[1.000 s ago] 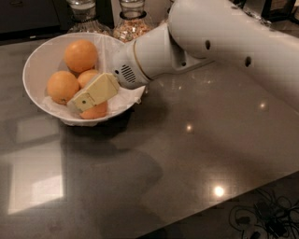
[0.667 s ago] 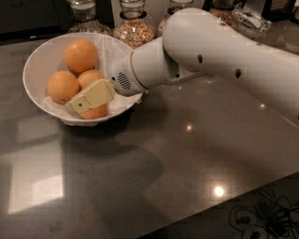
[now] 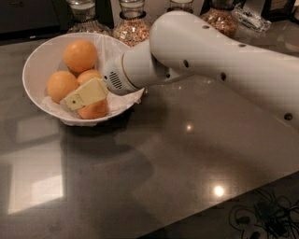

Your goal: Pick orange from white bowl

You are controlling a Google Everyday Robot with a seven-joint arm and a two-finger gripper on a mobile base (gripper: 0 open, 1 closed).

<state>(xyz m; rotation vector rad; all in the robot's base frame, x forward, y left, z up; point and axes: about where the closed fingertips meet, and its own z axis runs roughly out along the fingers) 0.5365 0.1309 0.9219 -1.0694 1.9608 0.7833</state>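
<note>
The white bowl (image 3: 35, 63), lined with crinkled white paper, stands at the back left of the dark table. In it, the deep reddish orange (image 3: 96, 111) lies at the front. Two paler oranges (image 3: 60, 85) (image 3: 88, 74) and a bigger round one (image 3: 80, 55) lie behind it. My gripper (image 3: 83, 97), cream-coloured, reaches into the bowl from the right and lies right on top of the reddish orange, covering its upper part. The thick white arm (image 3: 205, 51) stretches away to the right.
Glass jars of grain (image 3: 133, 23) (image 3: 84, 10) (image 3: 218, 16) stand just behind the bowl and the arm. The dark glossy table (image 3: 154, 172) ends at its front right edge, with tangled cables (image 3: 261, 217) on the floor beyond.
The arm has swung a little to the left and lower over the bowl's right rim. The gripper has shifted slightly left and stays on the reddish orange.
</note>
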